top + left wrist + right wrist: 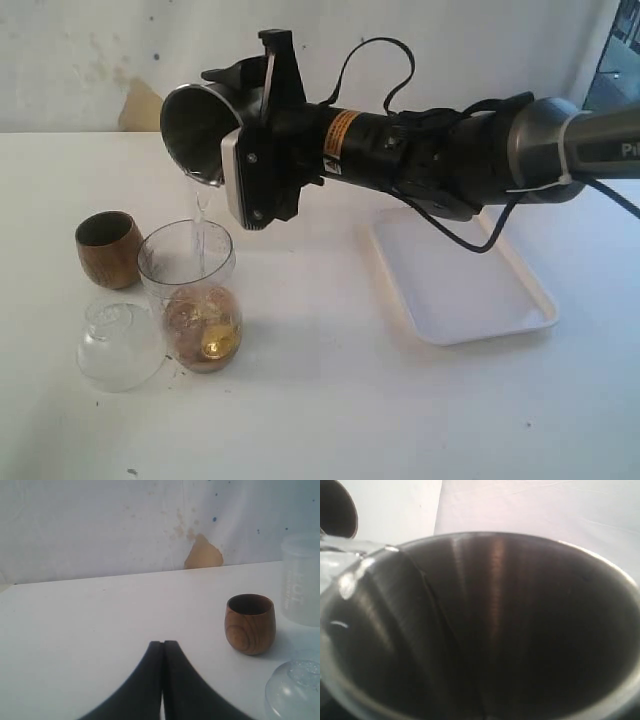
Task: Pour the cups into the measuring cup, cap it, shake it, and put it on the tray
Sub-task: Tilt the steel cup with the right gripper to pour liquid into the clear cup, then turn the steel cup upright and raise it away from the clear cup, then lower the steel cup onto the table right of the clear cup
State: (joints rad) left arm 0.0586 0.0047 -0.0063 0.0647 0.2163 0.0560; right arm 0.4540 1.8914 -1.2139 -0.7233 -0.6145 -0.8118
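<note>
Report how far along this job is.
Apparently done: wooden cup stands upright, brown contents sit in the measuring cup. In hand: right gripper tilts the steel tumbler, clear liquid streaming from it. Left: fit the dome lid lying beside it, shake, set on the tray.

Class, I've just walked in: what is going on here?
The right gripper holds the steel tumbler tipped over the measuring cup; a thin clear stream runs into it onto brownish contents. The wooden cup stands upright beside it, the dome lid lies nearby. The left gripper is shut, holding nothing. The tray lies off to the side.
</note>
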